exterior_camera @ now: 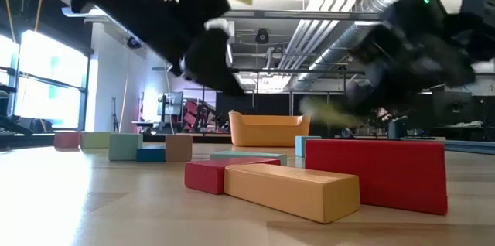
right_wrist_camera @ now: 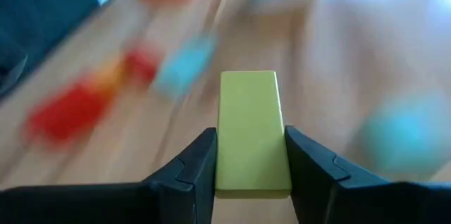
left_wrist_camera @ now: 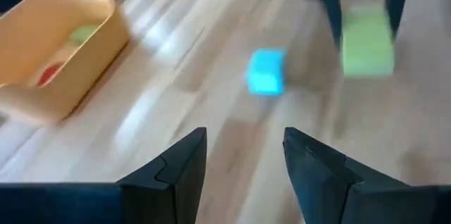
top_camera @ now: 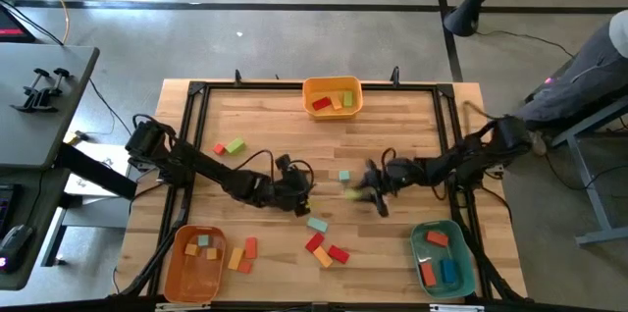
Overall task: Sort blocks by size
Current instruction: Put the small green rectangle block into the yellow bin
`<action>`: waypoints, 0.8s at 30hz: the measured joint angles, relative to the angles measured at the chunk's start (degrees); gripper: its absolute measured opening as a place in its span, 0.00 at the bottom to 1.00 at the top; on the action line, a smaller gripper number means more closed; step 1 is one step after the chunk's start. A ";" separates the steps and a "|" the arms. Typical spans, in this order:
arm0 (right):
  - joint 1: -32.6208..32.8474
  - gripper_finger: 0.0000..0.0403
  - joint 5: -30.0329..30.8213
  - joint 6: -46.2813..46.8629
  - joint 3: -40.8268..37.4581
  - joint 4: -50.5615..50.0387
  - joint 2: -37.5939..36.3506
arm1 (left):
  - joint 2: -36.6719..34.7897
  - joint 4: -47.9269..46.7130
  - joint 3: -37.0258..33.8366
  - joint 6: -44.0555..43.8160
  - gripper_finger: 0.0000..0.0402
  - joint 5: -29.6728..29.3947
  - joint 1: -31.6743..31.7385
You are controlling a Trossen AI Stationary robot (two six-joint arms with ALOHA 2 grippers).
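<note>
At the near left corner of the wooden worktop (top_camera: pixel 265 116) sits an orange bin (top_camera: pixel 193 263) holding a few small blocks, with an orange block (top_camera: pixel 235 258) and a red one (top_camera: pixel 250 247) lying just beside it on the wood. Farther back on the left lie a small red cube (top_camera: pixel 219 148) and a green block (top_camera: pixel 235 145). The left hand (top_camera: pixel 300 192) hovers near the middle of the worktop, its fingers (left_wrist_camera: pixel 176 168) parted to a moderate gap with nothing between them; ahead of it a small teal cube (left_wrist_camera: pixel 266 71) rests on the wood. Toward the near edge in the middle lie a teal block (top_camera: pixel 317 224), two red blocks (top_camera: pixel 314 242) (top_camera: pixel 338 253) and an orange one (top_camera: pixel 323 258). At the far edge in the middle stands a yellow bin (top_camera: pixel 333 97) with red, orange and green blocks inside. Right of centre, the right hand (top_camera: pixel 365 190) is clamped on a yellow-green block (right_wrist_camera: pixel 251 132), which stands lengthwise between its two fingers (right_wrist_camera: pixel 190 168) and is lifted off the wood. At the near right corner a teal bin (top_camera: pixel 442 258) holds red, orange and blue blocks.
</note>
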 joint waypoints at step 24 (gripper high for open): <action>-40.41 0.34 8.03 -13.98 57.91 -59.12 21.46 | 0.24 41.16 -23.49 5.17 0.44 6.92 17.30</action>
